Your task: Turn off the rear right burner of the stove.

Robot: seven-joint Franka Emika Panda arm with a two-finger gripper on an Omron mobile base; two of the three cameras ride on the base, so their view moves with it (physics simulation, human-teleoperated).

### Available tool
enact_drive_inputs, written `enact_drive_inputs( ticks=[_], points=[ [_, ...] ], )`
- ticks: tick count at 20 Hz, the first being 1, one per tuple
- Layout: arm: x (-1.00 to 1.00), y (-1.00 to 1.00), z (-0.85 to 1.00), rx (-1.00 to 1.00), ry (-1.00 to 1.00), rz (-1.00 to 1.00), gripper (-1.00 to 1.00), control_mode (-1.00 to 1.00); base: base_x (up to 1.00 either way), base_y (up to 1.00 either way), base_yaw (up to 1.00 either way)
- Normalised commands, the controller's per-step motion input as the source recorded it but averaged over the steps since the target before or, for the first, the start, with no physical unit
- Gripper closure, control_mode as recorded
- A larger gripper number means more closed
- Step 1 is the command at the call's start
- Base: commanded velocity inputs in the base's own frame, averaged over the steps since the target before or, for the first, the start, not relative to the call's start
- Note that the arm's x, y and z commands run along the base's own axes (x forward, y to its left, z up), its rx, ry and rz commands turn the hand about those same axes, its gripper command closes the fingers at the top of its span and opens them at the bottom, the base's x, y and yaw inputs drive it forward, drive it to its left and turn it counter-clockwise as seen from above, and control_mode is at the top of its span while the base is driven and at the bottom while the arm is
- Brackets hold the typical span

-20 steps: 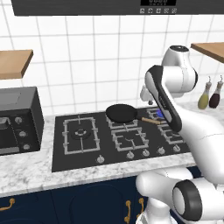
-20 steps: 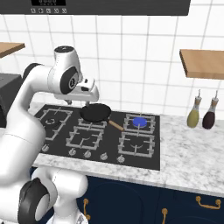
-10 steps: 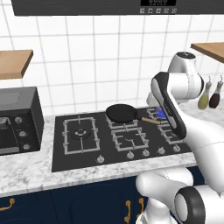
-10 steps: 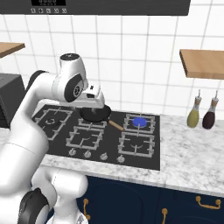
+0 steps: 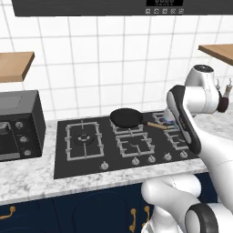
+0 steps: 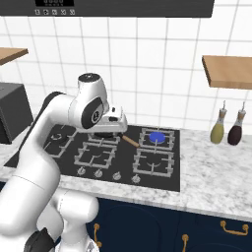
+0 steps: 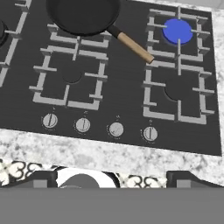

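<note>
The stove (image 7: 127, 74) is a black glass cooktop with gray grates, also seen as the stove (image 5: 107, 150) and the stove (image 6: 129, 153). Its rear right burner (image 7: 177, 30) shows a blue flame; the same burner (image 6: 157, 137) glows blue in the right base view. A row of small silver knobs (image 7: 116, 129) runs along the front edge. My gripper (image 7: 116, 178) hovers above the counter's front edge, jaws open wide with nothing between them. The fingertips (image 7: 43, 177) stand short of the knobs. My hand (image 6: 112, 121) hangs short of the stove's middle.
A black frying pan (image 7: 83, 15) with a wooden handle (image 7: 134, 47) sits on the rear middle grate, its handle pointing toward the lit burner. A dark toaster oven (image 5: 18, 123) stands at the left. Two bottles (image 6: 217, 130) stand on the marble counter at the right.
The arm has swung to the right and dropped a little over the stove. The jaws have opened wider. The pan and the flame are unchanged.
</note>
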Motion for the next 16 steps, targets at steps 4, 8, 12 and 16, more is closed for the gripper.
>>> enact_drive_inputs(
  ticks=[4, 8, 12, 16],
  points=[
    [0.03, -0.13, -0.14, -0.04, 0.08, 0.15, -1.0, -1.0, 0.0, 0.0, 0.0],
    [0.11, -0.07, -0.02, -0.06, 0.04, 0.15, -1.0, -1.0, 0.0, 0.0, 0.0],
    [0.08, -0.03, -0.09, -0.07, 0.02, 0.18, -1.0, -1.0, 0.0, 0.0, 0.0],
    [0.01, -0.11, -0.14, -0.06, 0.0, 0.22, -1.0, -1.0, 0.0, 0.0, 0.0]
  ],
)
